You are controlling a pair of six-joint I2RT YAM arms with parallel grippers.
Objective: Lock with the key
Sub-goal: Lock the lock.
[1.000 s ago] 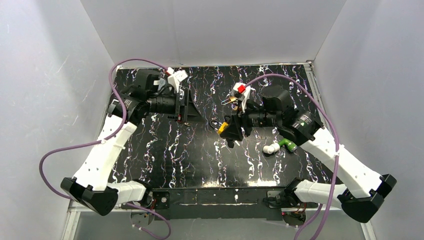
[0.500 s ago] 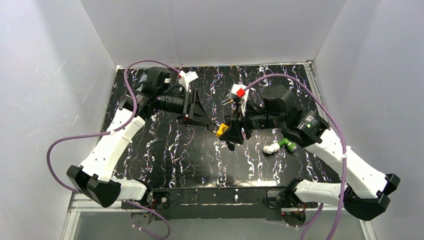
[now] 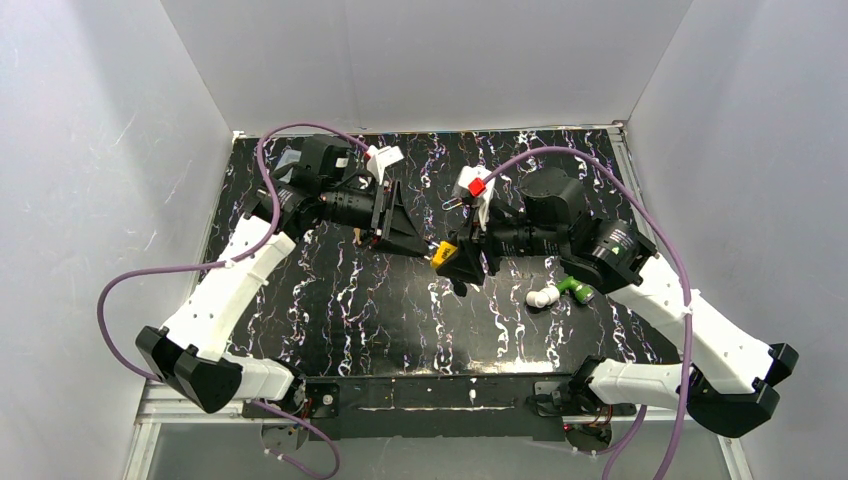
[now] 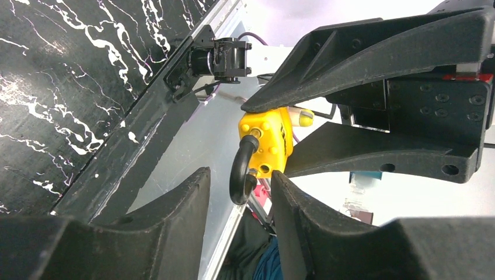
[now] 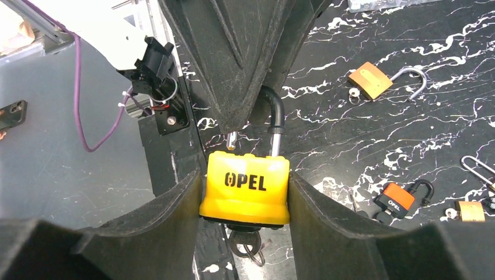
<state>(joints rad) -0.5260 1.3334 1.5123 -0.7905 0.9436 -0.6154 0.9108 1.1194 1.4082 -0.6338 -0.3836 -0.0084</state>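
The right gripper [image 3: 452, 262] is clamped on the flat sides of a yellow padlock [image 5: 245, 185], held in the air above the table [image 3: 350, 300] near its middle, with a key [image 5: 244, 242] seated in the underside. The shackle [image 5: 275, 114] looks raised, its short leg showing bare metal just above the body. The left gripper [image 4: 239, 175] faces it with jaws parted; its fingers [image 4: 175, 204] flank the shackle's curve, though whether they touch it cannot be told. By the look of it the lock is rigid and dense for its size, and its smooth plastic cover may slip under a push, so the broad sides are the sound place to hold. The shackle probably swings on its long leg and wants pressing straight down on the crown, while the key's small bow offers little to pinch. Farther out on the table lie an orange padlock [image 5: 370, 80] and a black-and-orange one [image 5: 401, 197], well apart from the work.
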